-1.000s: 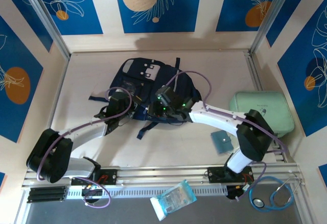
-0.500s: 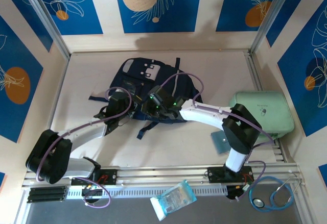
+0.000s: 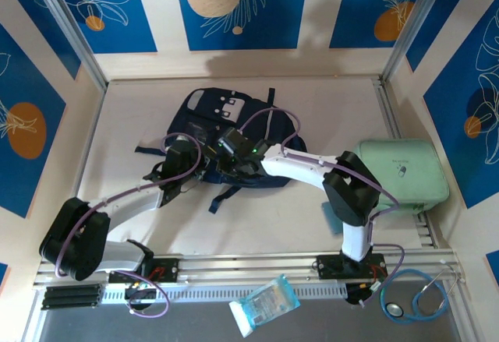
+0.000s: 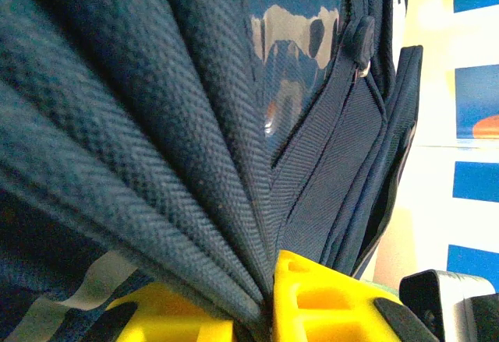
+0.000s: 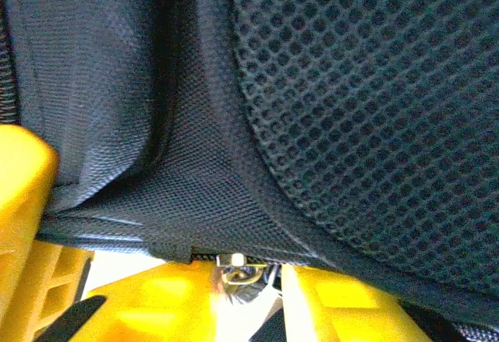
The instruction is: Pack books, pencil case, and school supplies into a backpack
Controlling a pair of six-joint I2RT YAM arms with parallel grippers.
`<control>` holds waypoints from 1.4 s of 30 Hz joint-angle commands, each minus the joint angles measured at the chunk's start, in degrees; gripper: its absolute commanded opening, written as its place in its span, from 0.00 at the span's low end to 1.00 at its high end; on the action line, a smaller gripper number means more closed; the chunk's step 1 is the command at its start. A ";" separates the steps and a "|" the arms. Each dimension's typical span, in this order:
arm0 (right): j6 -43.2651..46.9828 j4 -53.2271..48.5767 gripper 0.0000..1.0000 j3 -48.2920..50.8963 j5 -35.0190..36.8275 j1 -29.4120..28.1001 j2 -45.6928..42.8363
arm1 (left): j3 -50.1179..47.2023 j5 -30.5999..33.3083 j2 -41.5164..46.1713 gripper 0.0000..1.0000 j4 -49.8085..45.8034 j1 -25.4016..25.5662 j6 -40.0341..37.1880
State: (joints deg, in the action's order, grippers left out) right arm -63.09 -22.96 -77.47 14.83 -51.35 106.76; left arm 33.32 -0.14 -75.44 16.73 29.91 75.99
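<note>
well, we have the backpack (image 3: 214,116) lying flat on the tabletop (image 3: 257,229), right under both tools. our left tool (image 4: 269,299) is clamped on a fold of its navy fabric, and the cloth fans up and away from the tips. our right tool (image 5: 234,299) sits at the backpack's edge just beside it. a small metal zip pull (image 5: 234,270) hangs between its yellow fingers (image 5: 343,307). we cannot tell whether they press on the pull or only bracket it.

we judge the step in hand to be opening the backpack before anything goes in. to do it well, we should use the left grip as a firm anchor and draw the fabric taut away from the right tool, so the zip runs on a straight track. the right tool should seize the pull itself, not the mesh above it, and travel along the seam rather than lift. if cloth bunches ahead of the tool, the slider may jam.
</note>
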 commanded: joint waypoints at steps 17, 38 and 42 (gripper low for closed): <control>7.77 3.89 0.16 10.01 3.78 1.54 -8.18 | 0.87 -1.42 3.94 0.15 -0.38 -0.20 -3.04; 13.35 6.42 0.33 13.58 -0.46 1.01 -8.73 | 0.69 -1.67 4.67 0.17 -0.27 -1.34 -2.70; 12.54 5.97 0.33 13.40 0.60 1.08 -8.16 | 0.69 -1.96 4.53 0.17 -0.30 -1.35 -2.60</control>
State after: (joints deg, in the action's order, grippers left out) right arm -50.76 -17.50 -64.79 15.99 -50.81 99.29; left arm 33.28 -2.31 -73.54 14.06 29.15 74.52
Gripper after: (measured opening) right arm 0.334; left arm 0.166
